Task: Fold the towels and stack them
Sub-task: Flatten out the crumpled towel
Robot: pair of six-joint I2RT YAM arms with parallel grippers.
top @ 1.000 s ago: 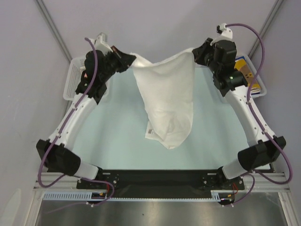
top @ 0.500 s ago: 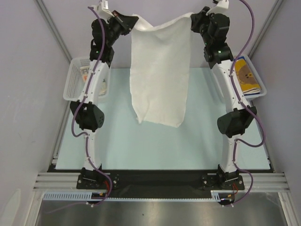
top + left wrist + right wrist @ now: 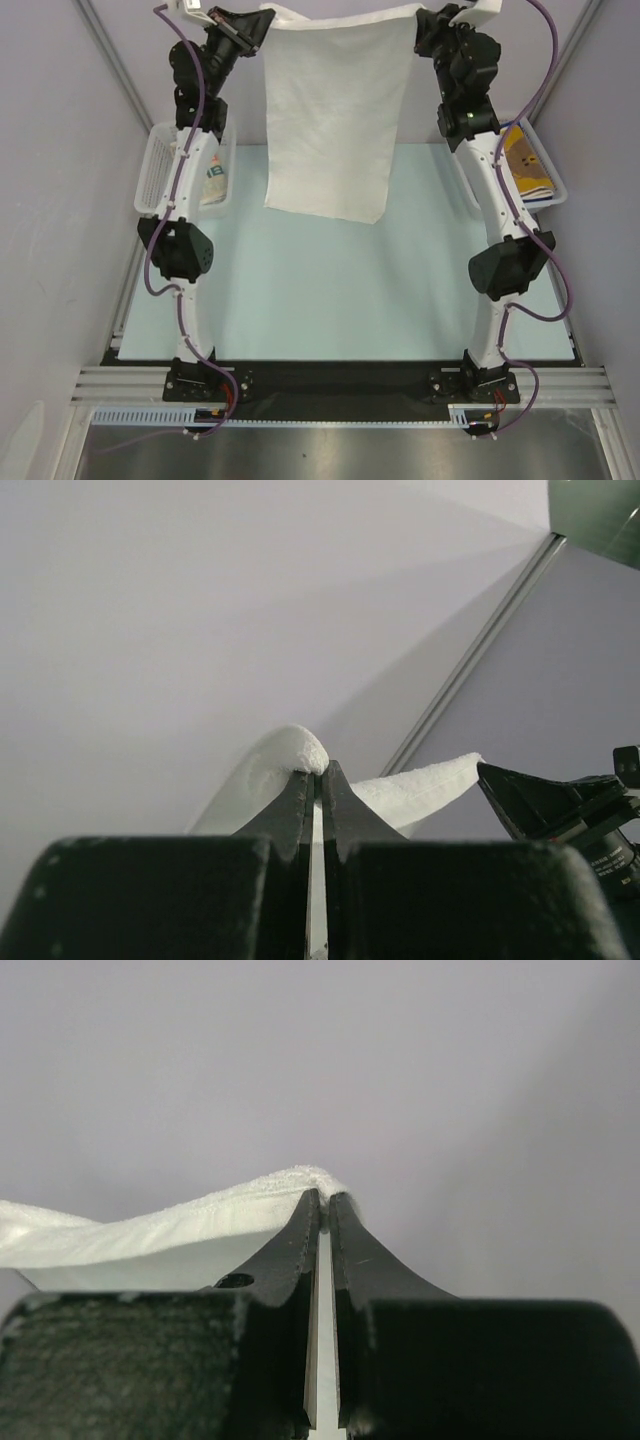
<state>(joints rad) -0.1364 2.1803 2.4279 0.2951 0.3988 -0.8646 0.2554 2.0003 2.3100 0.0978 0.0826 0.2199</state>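
A plain white towel hangs spread out high above the far part of the table, its lower edge free in the air. My left gripper is shut on its top left corner. My right gripper is shut on the top right corner. The top edge stretches nearly taut between them. In the left wrist view the towel's edge runs right toward the other gripper's black fingers. A yellow-orange towel with a brown bear lies in the right basket.
A white mesh basket at the left table edge holds a folded printed cloth. A second white basket stands at the right edge. Both arms reach steeply up and back. The pale green table top lies below the towel.
Both arms have risen and reached farther back, lifting the white towel higher above the table. It has gone from sagging and bunched to hanging flat and stretched.
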